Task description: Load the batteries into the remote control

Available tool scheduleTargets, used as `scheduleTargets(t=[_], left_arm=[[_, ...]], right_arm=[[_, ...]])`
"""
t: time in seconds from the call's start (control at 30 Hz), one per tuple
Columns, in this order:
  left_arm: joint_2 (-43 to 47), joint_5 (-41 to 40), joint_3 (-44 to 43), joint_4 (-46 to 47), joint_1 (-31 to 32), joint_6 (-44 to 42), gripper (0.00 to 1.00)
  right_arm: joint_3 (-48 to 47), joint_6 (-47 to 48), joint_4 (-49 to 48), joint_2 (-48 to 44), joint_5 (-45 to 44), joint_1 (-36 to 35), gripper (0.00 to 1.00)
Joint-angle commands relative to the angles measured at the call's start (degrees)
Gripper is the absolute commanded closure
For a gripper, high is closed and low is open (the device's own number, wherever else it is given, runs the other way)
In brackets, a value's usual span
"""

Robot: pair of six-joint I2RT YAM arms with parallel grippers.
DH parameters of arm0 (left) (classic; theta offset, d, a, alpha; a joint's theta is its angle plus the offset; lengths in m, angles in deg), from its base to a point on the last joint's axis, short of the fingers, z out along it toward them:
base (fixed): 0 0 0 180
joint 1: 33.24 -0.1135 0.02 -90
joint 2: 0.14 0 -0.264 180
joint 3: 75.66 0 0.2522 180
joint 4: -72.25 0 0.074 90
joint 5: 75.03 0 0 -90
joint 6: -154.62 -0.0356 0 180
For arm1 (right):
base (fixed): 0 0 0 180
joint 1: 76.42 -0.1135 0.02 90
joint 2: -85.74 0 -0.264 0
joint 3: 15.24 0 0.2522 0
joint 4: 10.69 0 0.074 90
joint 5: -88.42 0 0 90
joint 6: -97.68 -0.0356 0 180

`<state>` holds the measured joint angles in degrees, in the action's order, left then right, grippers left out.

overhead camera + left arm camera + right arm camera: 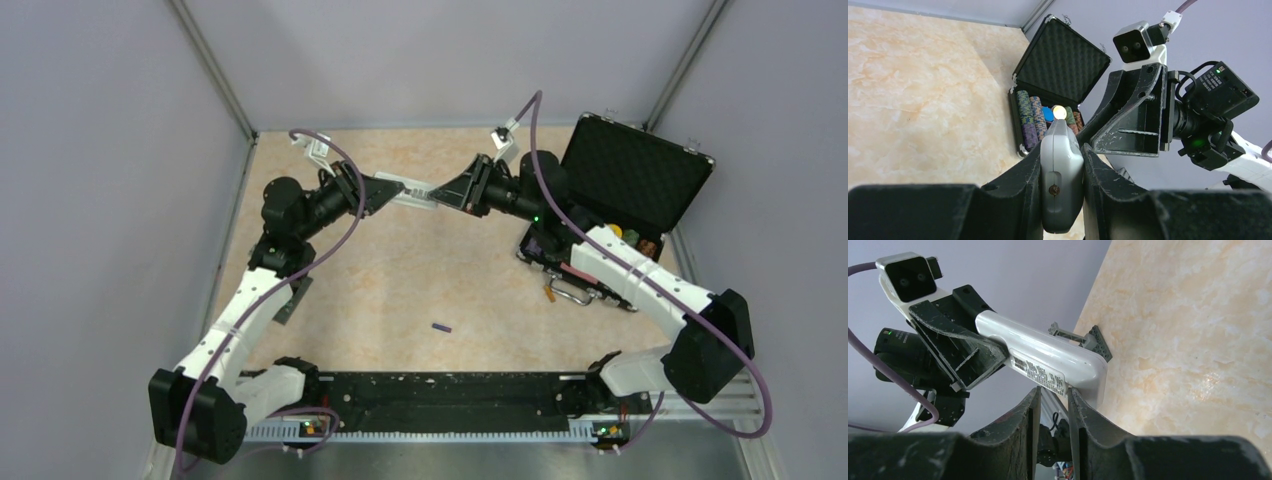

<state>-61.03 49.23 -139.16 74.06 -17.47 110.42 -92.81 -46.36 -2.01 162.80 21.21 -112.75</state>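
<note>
The remote control (410,193) is held in the air well to the left of the open black case (640,175), above the table (400,280) and level between the two tools. The left gripper (390,193) is clamped tight on the end farther from the case (its wrist view shows the white body wedged between the fingers). The right gripper (448,193) meets the end nearer the case. Its jaws stand a narrow slit apart at the remote's lower edge, and whether they pinch it I cannot tell. One dark purple battery (441,327) lies on the table, left of the case and nearer the arm bases. Striped poker chips (1028,117) sit in the case.
</note>
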Motion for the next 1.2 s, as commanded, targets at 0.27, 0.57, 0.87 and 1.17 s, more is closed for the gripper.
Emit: scheduleTargets(t=[0.27, 0.57, 0.87, 1.17], left_arm=[[0.99, 6.36, 0.30, 12.46, 0.31, 7.40, 1.00], [1.12, 4.68, 0.53, 11.57, 0.49, 6.99, 1.00], [3.48, -2.72, -0.29, 1.67, 0.49, -0.99, 1.00], [3.22, -2.52, 0.48, 1.90, 0.58, -1.16, 1.00]], right_arm=[[2.34, -5.84, -13.42, 1.81, 4.96, 1.04, 0.74], [4.52, -8.48, -20.63, 2.44, 8.13, 1.27, 0.74], [2.45, -2.05, -9.23, -1.56, 0.89, 1.27, 0.72], [1.91, -1.68, -8.64, -0.69, 0.42, 1.27, 0.70]])
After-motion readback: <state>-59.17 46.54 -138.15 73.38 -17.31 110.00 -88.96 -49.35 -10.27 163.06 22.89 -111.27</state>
